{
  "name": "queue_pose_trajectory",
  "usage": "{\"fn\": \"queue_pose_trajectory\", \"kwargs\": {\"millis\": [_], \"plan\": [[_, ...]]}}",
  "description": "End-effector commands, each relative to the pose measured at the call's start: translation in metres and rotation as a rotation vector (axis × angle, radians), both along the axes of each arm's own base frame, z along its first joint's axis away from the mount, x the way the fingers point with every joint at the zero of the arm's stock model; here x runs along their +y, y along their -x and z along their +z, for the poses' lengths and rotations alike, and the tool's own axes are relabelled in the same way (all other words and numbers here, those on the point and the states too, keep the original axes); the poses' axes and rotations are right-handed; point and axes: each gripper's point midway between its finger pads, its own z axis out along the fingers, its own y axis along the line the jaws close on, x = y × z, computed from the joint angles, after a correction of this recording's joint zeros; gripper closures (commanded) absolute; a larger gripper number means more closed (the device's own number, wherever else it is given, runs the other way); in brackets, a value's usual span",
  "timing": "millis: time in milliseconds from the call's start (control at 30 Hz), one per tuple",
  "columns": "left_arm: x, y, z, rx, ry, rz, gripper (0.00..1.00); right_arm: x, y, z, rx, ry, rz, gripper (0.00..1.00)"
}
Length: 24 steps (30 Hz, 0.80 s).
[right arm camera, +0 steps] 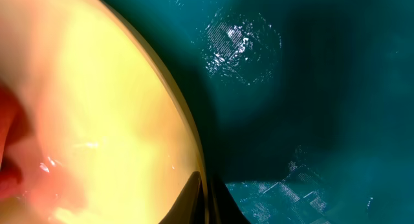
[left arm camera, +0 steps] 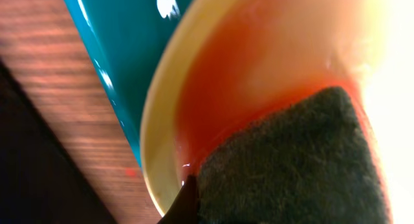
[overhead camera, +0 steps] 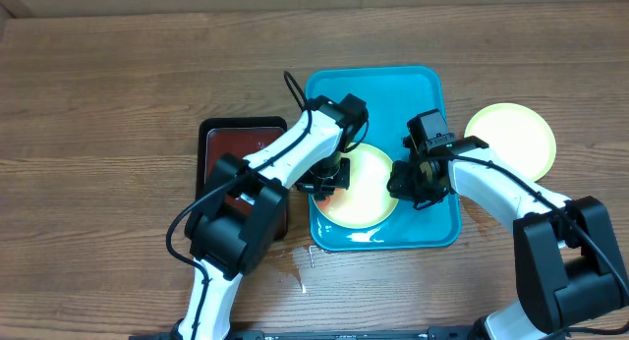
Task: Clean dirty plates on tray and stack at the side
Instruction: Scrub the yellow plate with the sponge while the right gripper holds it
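A yellow-green plate [overhead camera: 371, 188] lies on the turquoise tray [overhead camera: 378, 85]. My left gripper [overhead camera: 329, 178] is shut on a dark scouring pad [left arm camera: 291, 166] and presses it onto the plate's shiny inside [left arm camera: 259, 62]. My right gripper [overhead camera: 413, 183] is shut on the plate's right rim [right arm camera: 194, 146], one finger on each side of it [right arm camera: 208, 198]. A second yellow-green plate [overhead camera: 511, 139] lies on the table right of the tray. The light blue plate is out of view.
A smaller black tray with a dark red inside [overhead camera: 241, 148] stands left of the turquoise tray, partly under my left arm. Wet spots [overhead camera: 305, 266] lie on the wooden table by the tray's front left corner.
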Motion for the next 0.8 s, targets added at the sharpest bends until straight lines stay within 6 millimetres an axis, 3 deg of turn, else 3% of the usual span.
{"fn": "queue_pose_trajectory", "kwargs": {"millis": [0,133,300,433,600,767], "plan": [[0.038,-0.027,-0.007,-0.106,-0.175,-0.063,0.96,-0.017,-0.003,-0.004,-0.011,0.069,-0.03,0.96],[0.015,-0.028,-0.007,-0.082,-0.052,-0.09,0.96,-0.017,-0.003,-0.004,-0.011,0.069,-0.03,0.96],[-0.028,-0.025,-0.006,-0.043,0.178,-0.089,0.96,-0.017,-0.004,-0.004,-0.014,0.069,-0.03,0.96],[-0.044,-0.02,-0.004,-0.006,0.279,-0.071,0.96,-0.016,-0.005,-0.003,-0.019,0.067,-0.033,0.96],[-0.093,-0.01,0.009,0.066,0.545,-0.048,0.96,-0.016,-0.005,-0.003,-0.019,0.067,-0.034,0.96],[-0.127,0.014,0.007,0.137,0.629,-0.071,0.96,-0.016,-0.005,-0.004,-0.017,0.067,-0.033,0.96]]}}
